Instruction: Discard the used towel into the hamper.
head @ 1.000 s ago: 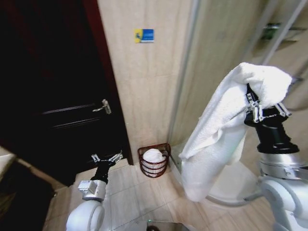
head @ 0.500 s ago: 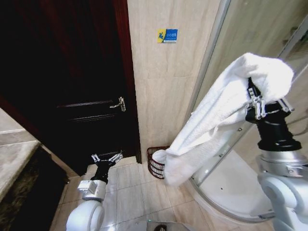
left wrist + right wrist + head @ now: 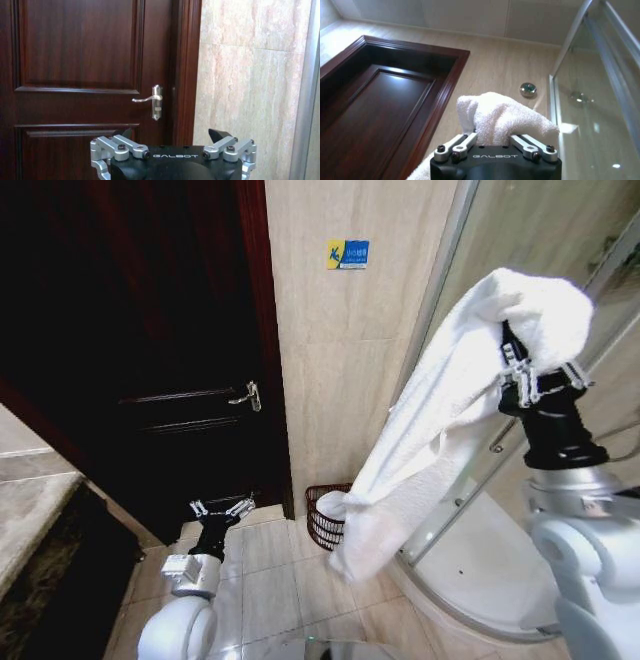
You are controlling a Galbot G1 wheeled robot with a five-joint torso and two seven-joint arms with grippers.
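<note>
From my head: my right gripper pinches the white terry towel high so it hangs clear. The dark reddish-brown wire hamper sits far below, left, by the wall. Left wrist: my left gripper is wide, empty, facing the dark wooden door. Right wrist: towel bunched between my fingers.

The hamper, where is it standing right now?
In the head view the hamper stands on the tiled floor against the beige wall, between the dark door and the glass shower enclosure, partly hidden behind the hanging towel.
</note>
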